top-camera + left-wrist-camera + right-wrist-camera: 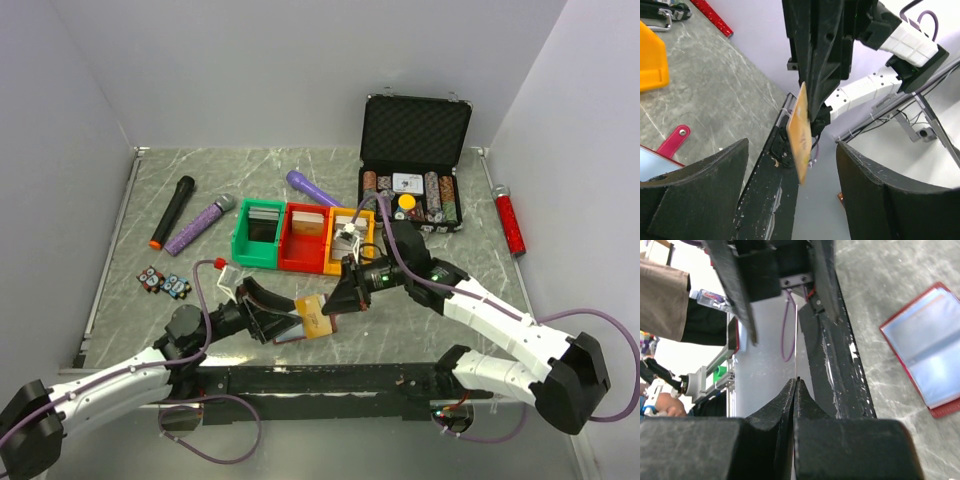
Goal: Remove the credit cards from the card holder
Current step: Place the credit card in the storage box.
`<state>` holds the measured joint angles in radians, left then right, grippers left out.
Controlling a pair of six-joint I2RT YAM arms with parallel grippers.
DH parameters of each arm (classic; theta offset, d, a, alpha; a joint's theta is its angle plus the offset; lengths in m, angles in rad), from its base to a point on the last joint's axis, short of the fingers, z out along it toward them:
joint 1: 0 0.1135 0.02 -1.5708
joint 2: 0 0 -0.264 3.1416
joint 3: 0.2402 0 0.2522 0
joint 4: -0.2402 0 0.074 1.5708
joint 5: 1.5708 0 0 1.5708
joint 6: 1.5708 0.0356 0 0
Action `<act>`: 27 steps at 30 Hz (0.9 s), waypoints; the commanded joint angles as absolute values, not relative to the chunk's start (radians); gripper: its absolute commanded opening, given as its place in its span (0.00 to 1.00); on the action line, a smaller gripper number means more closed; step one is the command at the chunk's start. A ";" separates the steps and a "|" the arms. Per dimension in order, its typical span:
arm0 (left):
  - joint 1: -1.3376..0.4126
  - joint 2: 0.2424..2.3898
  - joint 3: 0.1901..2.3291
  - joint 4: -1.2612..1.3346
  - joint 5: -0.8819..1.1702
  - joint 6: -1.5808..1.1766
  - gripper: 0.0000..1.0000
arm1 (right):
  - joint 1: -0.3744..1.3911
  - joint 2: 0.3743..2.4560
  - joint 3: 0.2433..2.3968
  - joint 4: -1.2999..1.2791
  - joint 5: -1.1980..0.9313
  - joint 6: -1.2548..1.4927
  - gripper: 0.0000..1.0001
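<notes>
Top external view: I see my left pincer point(283, 318) spread wide and gripping nothing, close to the table's point(200, 270) near edge. The card holder point(927, 347) lies unfolded on the table beside it, pale sleeves up. An orange card point(316, 318) hangs between the left fingers, touching neither, clamped by my right pincer point(330, 306).

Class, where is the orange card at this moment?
In the top view, the orange card is pinched in the right hand, front centre of the table, just right of the open left hand.
</notes>
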<state>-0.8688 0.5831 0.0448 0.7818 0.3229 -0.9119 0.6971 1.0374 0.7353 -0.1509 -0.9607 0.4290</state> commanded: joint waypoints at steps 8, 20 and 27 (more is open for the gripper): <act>-0.857 0.580 0.038 0.891 0.413 -0.916 0.48 | 0.739 1.068 0.825 -0.158 -0.956 0.420 0.00; -0.859 0.661 0.026 1.006 0.448 -0.939 0.27 | 0.781 1.081 0.831 -0.140 -0.937 0.433 0.00; -0.857 0.660 0.040 0.989 0.451 -0.942 0.01 | 0.782 1.066 0.821 -0.114 -0.916 0.478 0.17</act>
<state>-0.8600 0.6716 0.0448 0.9310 0.4259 -0.9394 0.7776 1.0832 0.7868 -0.1684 -0.9337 0.4370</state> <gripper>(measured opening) 0.022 0.023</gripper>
